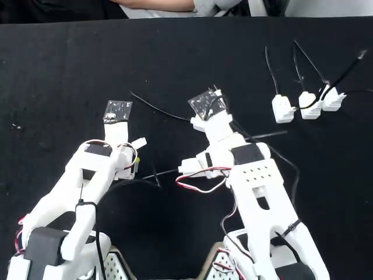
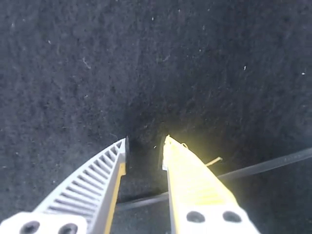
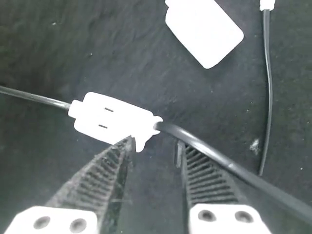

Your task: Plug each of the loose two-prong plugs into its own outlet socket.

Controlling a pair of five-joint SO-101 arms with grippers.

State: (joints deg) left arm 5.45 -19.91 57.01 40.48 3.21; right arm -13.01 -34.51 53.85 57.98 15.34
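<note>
Three white plug pieces [image 1: 282, 108], [image 1: 309, 105], [image 1: 333, 99] lie in a row at the far right of the black table, each on a thin black cord. In the right wrist view a white outlet socket [image 3: 109, 121] with two slots lies flat, a thin cord at one end and a thicker cable [image 3: 219, 158] at the other. My right gripper [image 3: 155, 142] is open just short of it, one fingertip [image 3: 127, 144] by the socket's edge. Another white block [image 3: 204, 29] lies beyond. My left gripper [image 2: 145, 141] is open over bare cloth, holding nothing.
A black cable [image 2: 263, 165] crosses the cloth by the left gripper. More black cords [image 1: 160, 109] trail between the two arms [image 1: 87, 175], [image 1: 256, 175]. A thin cord [image 3: 267, 73] runs beside the far white block. A person's arm [image 1: 157, 4] rests at the table's far edge.
</note>
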